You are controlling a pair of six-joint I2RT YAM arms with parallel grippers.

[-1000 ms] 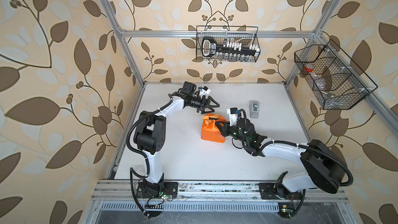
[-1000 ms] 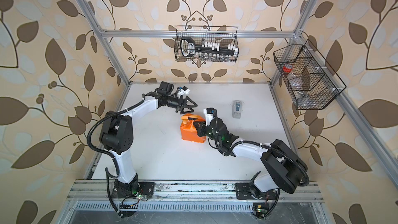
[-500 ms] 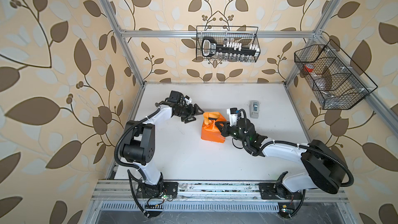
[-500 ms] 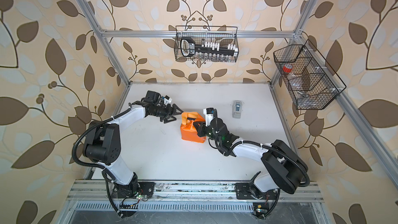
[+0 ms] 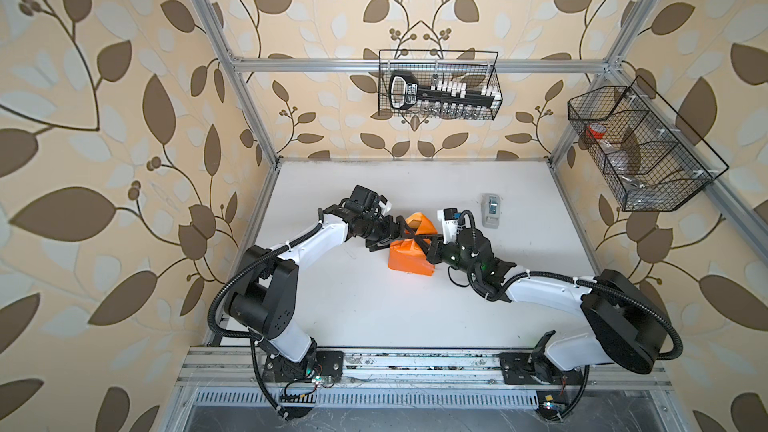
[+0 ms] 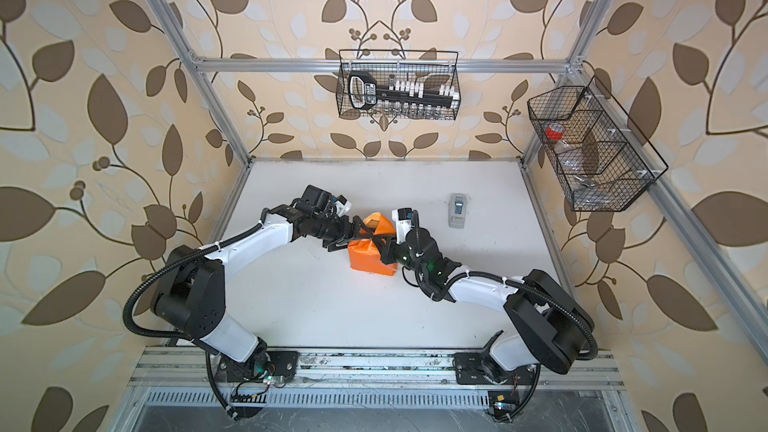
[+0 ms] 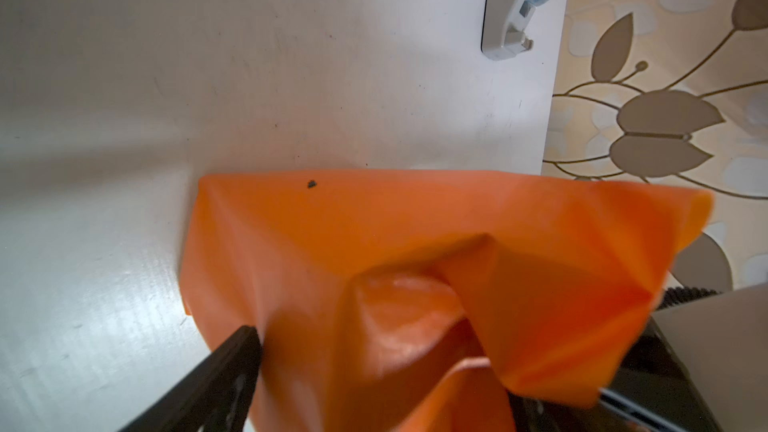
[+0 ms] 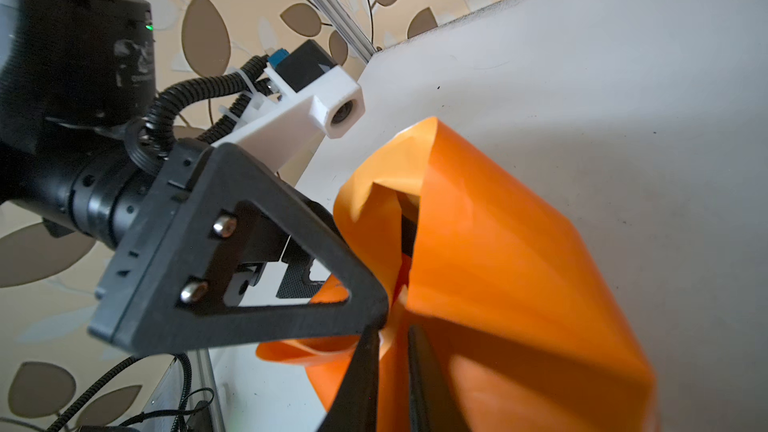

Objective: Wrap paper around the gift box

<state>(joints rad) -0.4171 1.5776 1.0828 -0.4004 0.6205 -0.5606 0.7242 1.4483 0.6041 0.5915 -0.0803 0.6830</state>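
The right claw point(image 8: 394, 340) pinches the paper point(image 5: 409, 261) at its top fold, mid-desk point(image 5: 374, 305). The left claw point(image 5: 395, 236) stands spread around a loose flap. Paper judged thin, slick and crease-prone; best taken at folded edges.

The left arm point(image 5: 316, 238) is stretched low from its base toward the middle, with the forearm laid nearly level. The left gripper point(image 5: 400, 236) is pointed rightward and its jaws are spread wide. One finger point(image 7: 226, 371) is seen beside the paper point(image 7: 415, 263), and nothing is clamped. The right arm point(image 5: 544, 290) is extended from its base leftward and away, with the wrist turned toward the left gripper. The right gripper point(image 5: 420, 241) is held close against the left one. Its jaws are drawn nearly together, and a fold of paper is pinched between its fingers point(image 8: 359, 371). In both top views the two grippers are seen meeting near the middle.
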